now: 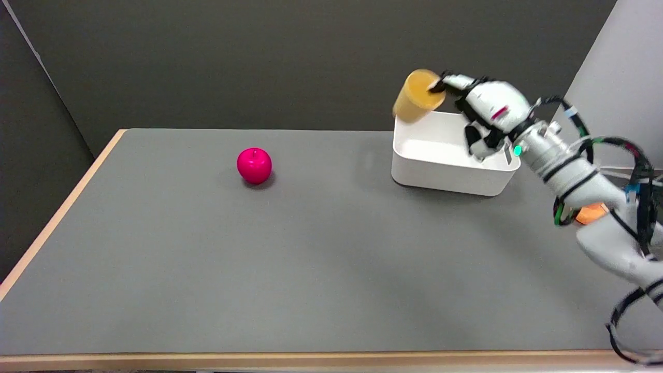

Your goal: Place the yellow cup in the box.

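The right hand (489, 106) is holding the yellow cup (416, 97) up in the air, above the far left corner of the white box (448, 173). So the carrying step looks nearly done, and the putting-down step is coming. The cup is tilting, with its open top facing the hand and its bottom pointing down toward the box wall. The fingers (456, 81) are pinching the rim of the cup at its top edge; one is reaching to the rim, and the others are hanging below the palm, not touching the cup. The grip is small, so the cup might slip or swing. Next, the hand probably needs to bring the cup more over the middle of the box, go lower, and then let go. The red apple (254, 165) is sitting on the gray desk (259, 259), well apart from the box.
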`<state>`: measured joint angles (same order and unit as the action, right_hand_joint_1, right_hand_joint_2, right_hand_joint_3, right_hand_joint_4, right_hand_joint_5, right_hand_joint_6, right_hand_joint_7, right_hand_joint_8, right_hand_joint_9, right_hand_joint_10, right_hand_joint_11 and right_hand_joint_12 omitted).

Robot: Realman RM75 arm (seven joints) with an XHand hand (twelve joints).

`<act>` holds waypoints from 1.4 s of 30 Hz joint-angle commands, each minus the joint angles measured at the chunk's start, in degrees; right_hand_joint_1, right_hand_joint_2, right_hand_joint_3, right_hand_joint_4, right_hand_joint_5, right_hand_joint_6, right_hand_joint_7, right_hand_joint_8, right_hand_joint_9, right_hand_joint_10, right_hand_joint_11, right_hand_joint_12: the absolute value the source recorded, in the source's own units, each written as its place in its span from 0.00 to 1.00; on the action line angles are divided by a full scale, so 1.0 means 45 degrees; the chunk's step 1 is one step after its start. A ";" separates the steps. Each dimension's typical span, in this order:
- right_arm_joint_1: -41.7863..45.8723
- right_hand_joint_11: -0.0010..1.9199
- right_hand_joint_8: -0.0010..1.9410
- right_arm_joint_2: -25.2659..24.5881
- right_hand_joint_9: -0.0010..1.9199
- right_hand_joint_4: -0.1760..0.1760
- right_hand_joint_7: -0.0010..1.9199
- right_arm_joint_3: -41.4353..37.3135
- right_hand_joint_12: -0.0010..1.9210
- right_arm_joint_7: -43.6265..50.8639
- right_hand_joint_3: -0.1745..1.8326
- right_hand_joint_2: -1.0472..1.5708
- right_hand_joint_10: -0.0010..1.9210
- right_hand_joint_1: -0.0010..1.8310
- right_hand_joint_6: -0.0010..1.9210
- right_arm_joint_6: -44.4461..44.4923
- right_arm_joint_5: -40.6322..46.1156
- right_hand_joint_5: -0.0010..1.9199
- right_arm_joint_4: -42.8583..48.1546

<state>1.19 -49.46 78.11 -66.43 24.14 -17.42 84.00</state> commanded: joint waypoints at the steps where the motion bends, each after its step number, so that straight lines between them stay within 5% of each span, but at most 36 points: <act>1: -0.6295 0.64 0.23 0.1200 0.53 0.20 0.20 0.2536 1.00 0.2239 0.87 0.55 1.00 0.97 0.30 -0.4456 0.1567 0.18 -0.5021; 7: -0.7565 0.64 0.23 0.2023 0.53 0.24 0.21 0.5629 1.00 0.2128 0.87 0.55 1.00 0.97 0.31 -0.5619 0.1691 0.18 -0.5969; 13: -0.6837 0.64 0.24 0.2695 0.53 0.30 0.22 0.6802 1.00 0.2174 0.88 0.54 1.00 0.97 0.31 -0.6358 0.2575 0.19 -0.5049; 24: -0.3240 0.64 0.25 0.3751 0.53 0.34 0.23 0.4351 1.00 0.2216 0.88 0.54 1.00 0.97 0.33 -0.6625 0.2863 0.19 -0.2311; 40: -0.3068 0.64 0.26 0.3633 0.53 0.41 0.24 0.5786 1.00 0.2234 0.88 0.54 1.00 0.97 0.35 -0.6661 0.3804 0.21 -0.2811; 42: -0.3115 0.63 0.24 0.3589 0.52 0.83 0.21 0.5827 1.00 0.2234 0.87 0.55 1.00 0.97 0.29 -0.6661 0.3760 0.15 -0.2746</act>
<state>-14.81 -34.61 100.34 -57.04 -3.91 -4.76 70.78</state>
